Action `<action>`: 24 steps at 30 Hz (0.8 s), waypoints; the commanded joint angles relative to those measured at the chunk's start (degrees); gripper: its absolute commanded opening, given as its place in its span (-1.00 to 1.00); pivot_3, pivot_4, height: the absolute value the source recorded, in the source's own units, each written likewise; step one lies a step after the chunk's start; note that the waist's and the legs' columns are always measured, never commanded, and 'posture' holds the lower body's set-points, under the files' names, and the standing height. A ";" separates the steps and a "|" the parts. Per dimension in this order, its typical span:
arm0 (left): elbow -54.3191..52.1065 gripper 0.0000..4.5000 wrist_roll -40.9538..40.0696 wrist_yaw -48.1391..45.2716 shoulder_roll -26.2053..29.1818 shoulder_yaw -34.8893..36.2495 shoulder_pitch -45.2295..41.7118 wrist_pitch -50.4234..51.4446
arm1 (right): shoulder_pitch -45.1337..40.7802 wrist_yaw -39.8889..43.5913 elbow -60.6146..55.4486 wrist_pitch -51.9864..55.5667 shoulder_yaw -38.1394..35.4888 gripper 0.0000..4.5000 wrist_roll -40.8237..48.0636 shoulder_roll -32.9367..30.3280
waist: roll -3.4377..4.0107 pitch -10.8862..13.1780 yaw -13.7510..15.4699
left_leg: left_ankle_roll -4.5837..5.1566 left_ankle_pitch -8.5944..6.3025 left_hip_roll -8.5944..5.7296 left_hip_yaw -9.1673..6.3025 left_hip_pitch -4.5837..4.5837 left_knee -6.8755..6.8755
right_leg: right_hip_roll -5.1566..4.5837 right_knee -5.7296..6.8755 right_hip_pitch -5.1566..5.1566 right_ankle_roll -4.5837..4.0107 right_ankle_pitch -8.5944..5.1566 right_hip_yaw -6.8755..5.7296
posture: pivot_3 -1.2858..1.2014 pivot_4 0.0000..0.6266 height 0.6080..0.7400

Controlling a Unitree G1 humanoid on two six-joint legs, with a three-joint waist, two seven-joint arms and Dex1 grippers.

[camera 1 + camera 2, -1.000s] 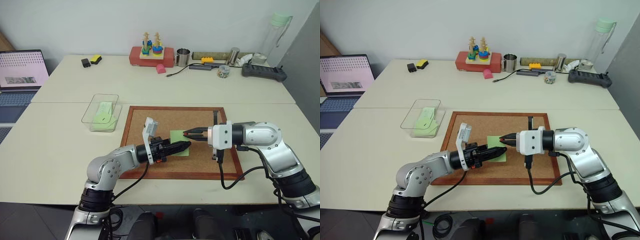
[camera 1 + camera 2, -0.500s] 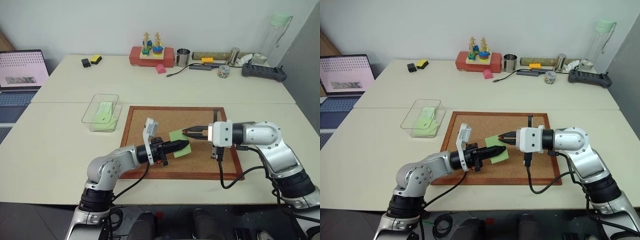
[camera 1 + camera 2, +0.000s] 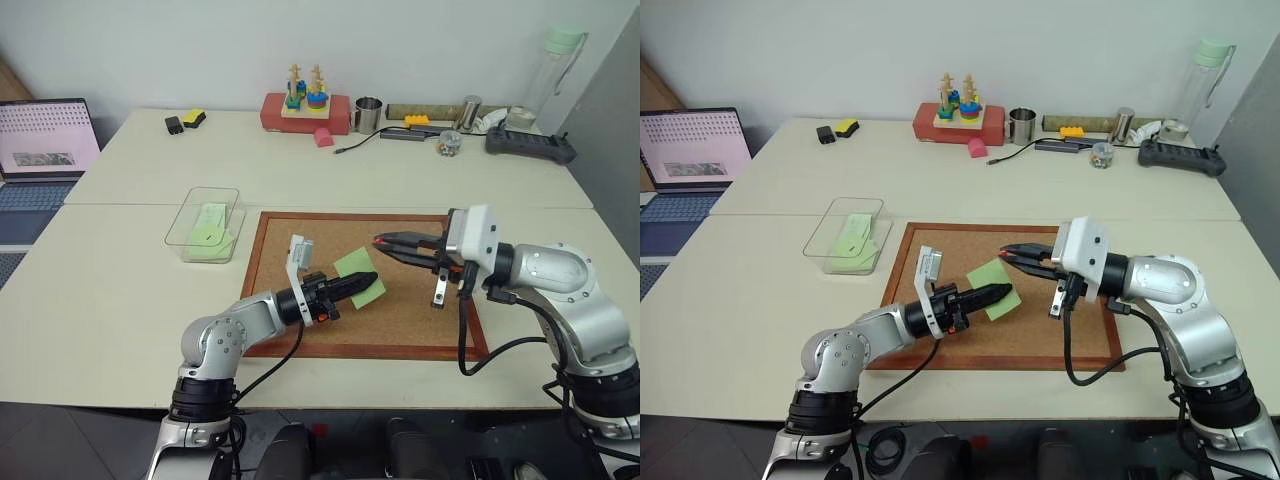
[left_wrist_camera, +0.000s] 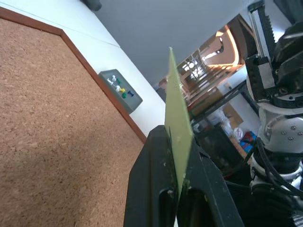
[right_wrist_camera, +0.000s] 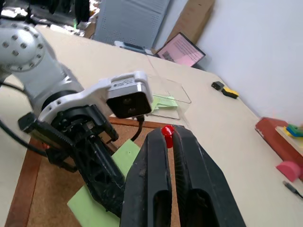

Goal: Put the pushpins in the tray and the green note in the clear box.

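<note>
- Since a second ago the right gripper [image 3: 381, 241] has lifted up and away from the cork board [image 3: 300, 232], its fingers pinched tight on a red pushpin [image 5: 166, 130], whose head sits at the fingertips.
- Over the same second the left gripper [image 3: 372, 279] has clamped shut on the green note [image 3: 360, 277] and turned it a little; the sheet stands tilted off the cork instead of lying flat.
- So, as I judge it, the pin is out and the note is free: both are ready to carry.
- The note is held by its lower edge, its free corner pointing up and toward the right gripper; the left wrist view shows it edge-on, nearly upright.
- The clear box [image 3: 190, 214] lies just beside the board's left edge, with what looks like another green sheet inside.
- The grey tray [image 4: 120, 91] sits by the board's right corner, holding several pins.
</note>
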 commanded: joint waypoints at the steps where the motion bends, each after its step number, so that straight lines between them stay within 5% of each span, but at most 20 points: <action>1: -1.85 -0.98 -0.72 0.18 0.45 0.34 -0.35 -0.14 | 3.43 -4.24 2.65 3.55 -8.43 -1.00 -1.34 -4.05 | -0.01 0.00 0.46 | 0.00 0.00 -0.01 0.01 0.00 0.00 | -0.01 0.00 0.00 0.00 0.00 0.00 | 0.03 -0.52 1.00; 13: -8.24 -0.98 -0.60 0.79 3.89 0.70 2.37 -0.93 | 12.18 -12.74 21.42 8.81 -13.20 -1.00 -9.24 -8.46 | -0.01 0.02 0.76 | 0.01 0.00 0.03 0.25 0.01 -0.03 | 0.00 -0.04 -0.02 -0.03 -0.03 0.12 | 0.03 -0.52 1.00; 24: -9.45 -1.00 -0.74 1.53 4.33 0.98 2.01 -1.88 | 10.50 -12.68 24.40 10.96 -13.74 0.08 -8.60 -8.67 | -0.01 0.02 0.81 | 0.01 0.00 0.02 0.25 -0.01 -0.02 | 0.01 -0.04 -0.01 -0.01 -0.03 0.08 | 0.03 -0.52 1.00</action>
